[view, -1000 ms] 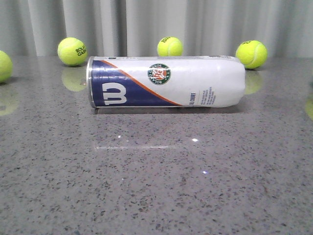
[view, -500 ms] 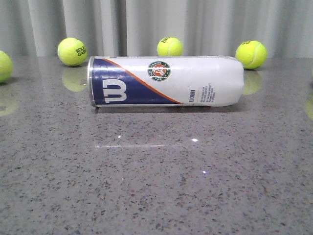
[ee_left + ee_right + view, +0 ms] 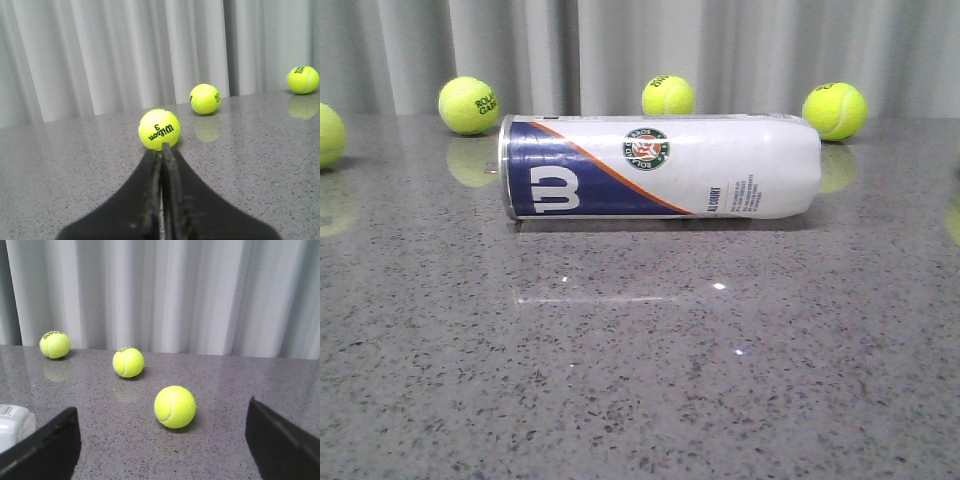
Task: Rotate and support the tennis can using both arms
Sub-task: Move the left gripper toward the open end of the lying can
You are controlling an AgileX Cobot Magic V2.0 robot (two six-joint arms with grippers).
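Gaping right gripper (image 3: 160,440), left gripper (image 3: 161,150) closed.

Left pincer (image 3: 161,150) fully closed, right pincer (image 3: 162,440) wide apart.

The tennis can (image 3: 660,167) is showing white with a navy patch, a white "W", an orange stripe and a green-and-red round emblem. The tennis balls (image 3: 468,105) are glowing yellow-green at its 10 to 2 o'clock. The table (image 3: 640,380) is looking speckled grey.
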